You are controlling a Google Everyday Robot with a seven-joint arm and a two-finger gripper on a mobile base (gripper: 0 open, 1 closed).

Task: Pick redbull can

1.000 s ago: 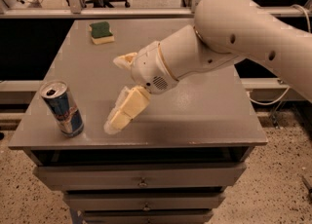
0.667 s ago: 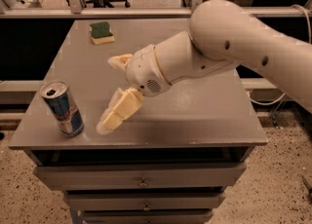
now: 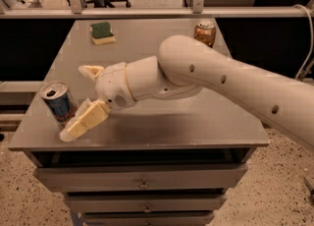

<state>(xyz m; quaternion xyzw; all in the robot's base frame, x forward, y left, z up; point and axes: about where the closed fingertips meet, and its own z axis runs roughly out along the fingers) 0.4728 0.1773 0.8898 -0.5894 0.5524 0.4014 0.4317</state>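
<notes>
The redbull can, slim, blue and silver with a silver top, stands upright near the front left corner of the grey table. My gripper is open just to the right of the can. One cream finger reaches down to the can's front right, the other finger is higher up, to the right of its top. The can stands at the mouth of the fingers, apart from both.
A golden-brown can stands at the table's back right. A green and yellow sponge lies at the back left. My arm crosses the table from the right. Drawers sit under the table's front edge.
My gripper has moved left towards the redbull can, so the can now stands at the mouth of the open fingers. The can has not moved.
</notes>
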